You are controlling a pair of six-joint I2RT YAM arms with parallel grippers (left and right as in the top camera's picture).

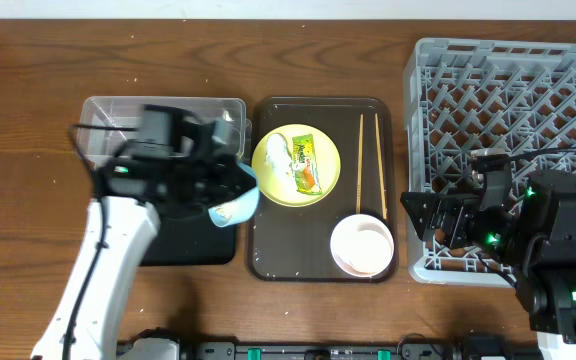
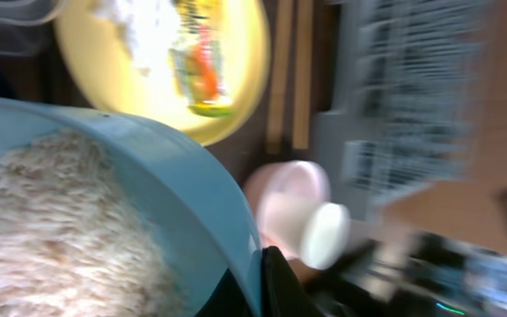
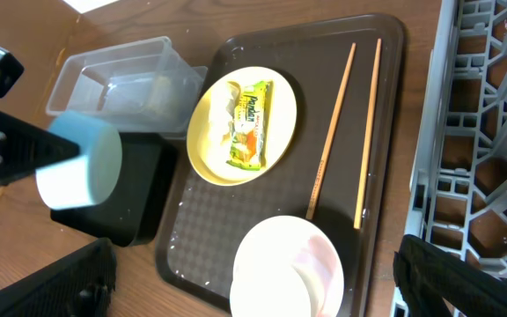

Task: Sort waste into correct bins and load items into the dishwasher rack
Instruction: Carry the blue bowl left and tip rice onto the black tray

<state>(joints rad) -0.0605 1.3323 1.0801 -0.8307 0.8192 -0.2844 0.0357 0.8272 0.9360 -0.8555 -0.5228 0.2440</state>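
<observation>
My left gripper (image 1: 223, 188) is shut on the rim of the light-blue bowl (image 1: 238, 208), held tilted above the black tray (image 1: 183, 245). In the left wrist view the jaws (image 2: 260, 283) pinch the bowl wall (image 2: 183, 185), and white rice scraps (image 2: 51, 220) fill the bowl. The clear tub (image 1: 163, 120) stands behind. The yellow plate (image 1: 296, 166) carries the snack wrapper (image 1: 307, 162) and the white tissue (image 1: 276, 155). Two chopsticks (image 1: 360, 165) lie beside it. The white-pinkish bowl (image 1: 361, 245) holds the white cup (image 3: 271, 291). My right gripper (image 3: 253, 255) is open and empty to the right of that bowl, over the left part of the grey rack (image 1: 508, 90).
The plate, chopsticks and pinkish bowl sit on a dark brown serving tray (image 1: 268, 250) between the bins and the rack. The rack fills the right side of the table. Bare wood lies along the back and left edges.
</observation>
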